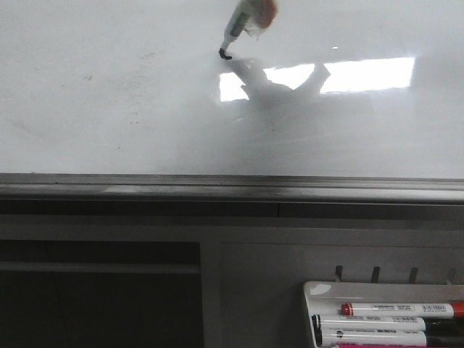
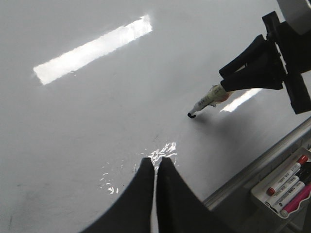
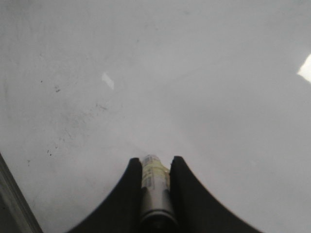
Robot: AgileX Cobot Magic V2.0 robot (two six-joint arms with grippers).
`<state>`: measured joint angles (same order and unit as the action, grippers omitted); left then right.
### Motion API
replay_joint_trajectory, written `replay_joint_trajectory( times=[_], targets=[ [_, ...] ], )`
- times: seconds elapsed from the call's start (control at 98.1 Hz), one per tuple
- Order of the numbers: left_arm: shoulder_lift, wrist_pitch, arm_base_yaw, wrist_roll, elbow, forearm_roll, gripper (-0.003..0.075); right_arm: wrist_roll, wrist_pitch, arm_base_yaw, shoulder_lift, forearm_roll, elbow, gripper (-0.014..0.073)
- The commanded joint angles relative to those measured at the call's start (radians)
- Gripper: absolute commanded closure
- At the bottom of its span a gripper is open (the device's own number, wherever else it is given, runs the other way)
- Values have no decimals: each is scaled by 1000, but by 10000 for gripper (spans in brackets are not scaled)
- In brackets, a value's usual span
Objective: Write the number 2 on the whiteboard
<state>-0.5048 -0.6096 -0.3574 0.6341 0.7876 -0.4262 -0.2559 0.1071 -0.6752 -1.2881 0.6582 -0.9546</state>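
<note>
Whiteboard [image 1: 109, 87] bears a short black mark under the marker [image 2: 208, 101] tip; right gripper [image 3: 155, 167] clamps it, label unreadable; left gripper [image 2: 156, 165] is pressed closed, empty.

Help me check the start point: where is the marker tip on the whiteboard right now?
In the front view the marker tip touches the whiteboard near the top centre, just above-left of the bright glare, held by the right gripper.

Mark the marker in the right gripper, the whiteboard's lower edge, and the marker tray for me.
marker [image 2: 208, 101], left wrist view: on its barrel above the black tip.
whiteboard [image 1: 217, 190], front view: on its grey lower edge.
marker tray [image 1: 310, 291], front view: on its white rim.
</note>
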Motion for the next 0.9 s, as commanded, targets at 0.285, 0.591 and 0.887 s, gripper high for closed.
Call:
replay_joint_trajectory(
  times=[0.285, 0.591, 0.887],
  targets=[
    [-4, 95, 3, -11, 22, -37, 741, 13, 401, 72, 76, 74, -69, 672],
    [-4, 95, 3, -11, 22, -37, 741, 11, 308, 50, 112, -204, 40, 672],
    [-4, 95, 3, -11, 22, -37, 741, 11, 129, -31, -3, -286, 85, 672]
  ],
)
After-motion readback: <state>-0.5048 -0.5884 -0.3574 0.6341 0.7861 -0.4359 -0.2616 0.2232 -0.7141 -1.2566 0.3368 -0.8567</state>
